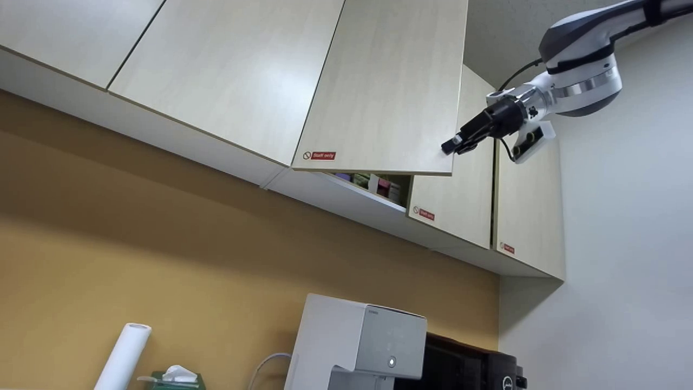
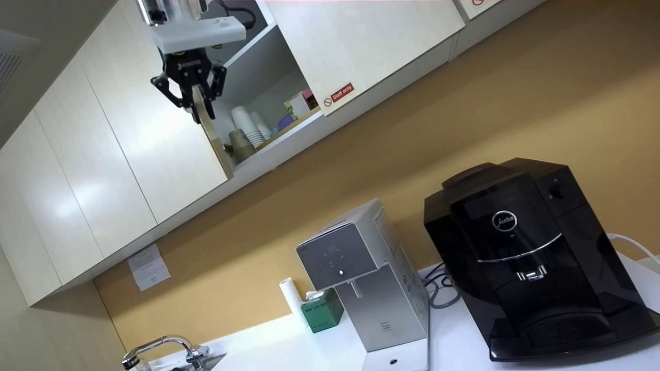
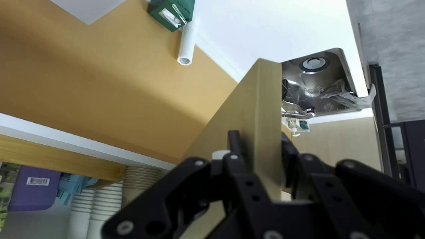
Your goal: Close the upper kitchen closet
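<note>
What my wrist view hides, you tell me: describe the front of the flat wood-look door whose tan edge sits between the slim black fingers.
Observer: In an exterior view, the front of the tall flat beige wood-look door carries a small rectangular red-and-white sticker reading "Staff only", at the lower corner away from the slim black fingers.
Operator: Good. Report what else stands below, outside my picture.
Observer: In an exterior view, a bulky, boxy, glossy black coffee machine stands on the flat white counter.
</note>
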